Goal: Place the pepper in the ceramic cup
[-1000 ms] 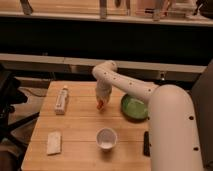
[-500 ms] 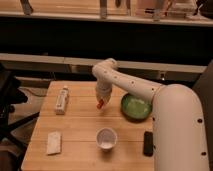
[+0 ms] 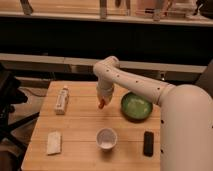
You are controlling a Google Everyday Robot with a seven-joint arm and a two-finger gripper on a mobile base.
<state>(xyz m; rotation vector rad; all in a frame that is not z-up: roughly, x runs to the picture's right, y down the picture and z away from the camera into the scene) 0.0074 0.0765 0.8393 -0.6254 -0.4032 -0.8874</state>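
My gripper (image 3: 103, 99) hangs from the white arm over the middle of the wooden table (image 3: 80, 125), shut on the pepper (image 3: 101, 104), whose small red-orange tip sticks out below the fingers. The pepper is held above the tabletop. The ceramic cup (image 3: 106, 138), small, round and white, stands upright nearer the table's front edge, below the gripper in the picture and slightly to its right. Cup and gripper are well apart.
A green bowl (image 3: 136, 106) sits right of the gripper. A white tube with a dark label (image 3: 62, 99) lies at the left. A pale sponge-like block (image 3: 53, 142) lies front left, and a black rectangular item (image 3: 148, 143) front right.
The gripper with the pepper has shifted only slightly, staying over the table's middle. Nothing else has moved.
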